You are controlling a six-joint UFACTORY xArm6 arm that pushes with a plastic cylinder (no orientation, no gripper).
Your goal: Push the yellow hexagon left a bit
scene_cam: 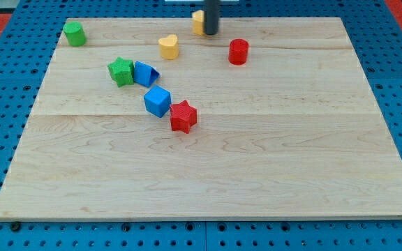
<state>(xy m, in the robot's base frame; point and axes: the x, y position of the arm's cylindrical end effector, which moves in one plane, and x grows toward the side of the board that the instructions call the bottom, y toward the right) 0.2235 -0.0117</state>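
The yellow hexagon (pixel 197 21) sits near the top edge of the wooden board, partly hidden behind the dark rod. My tip (pixel 211 33) stands just to the right of it, touching or nearly touching its right side. A yellow heart-shaped block (pixel 168 47) lies to the lower left of the hexagon.
A red cylinder (pixel 238 51) stands right of my tip. A green block (pixel 74 33) is at the top left. A green star (pixel 121 72), a blue block (pixel 145 73), a blue cube (pixel 157 101) and a red star (pixel 183 116) lie left of centre. The board (pixel 292 160) rests on blue pegboard.
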